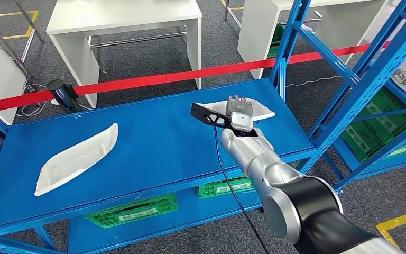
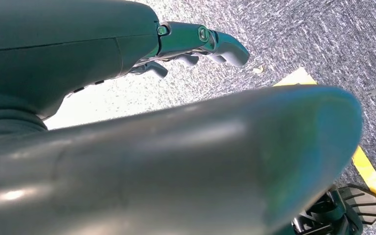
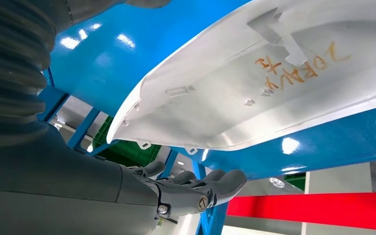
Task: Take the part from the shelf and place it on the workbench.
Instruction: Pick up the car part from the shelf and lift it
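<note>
Two white parts are lying on the blue shelf (image 1: 153, 137): one part (image 1: 76, 157) near the left edge, the second part (image 1: 259, 110) near the far right corner. The right robot hand (image 1: 239, 112) is hovering at the second part, fingers apart, gripping nothing. The left robot hand (image 2: 203, 46) is hanging over the floor, fingers loosely spread, empty.

White curved plastic part (image 1: 258, 111) lying hollow side up near the blue shelf (image 1: 153, 143) right edge, orange handwriting inside
</note>
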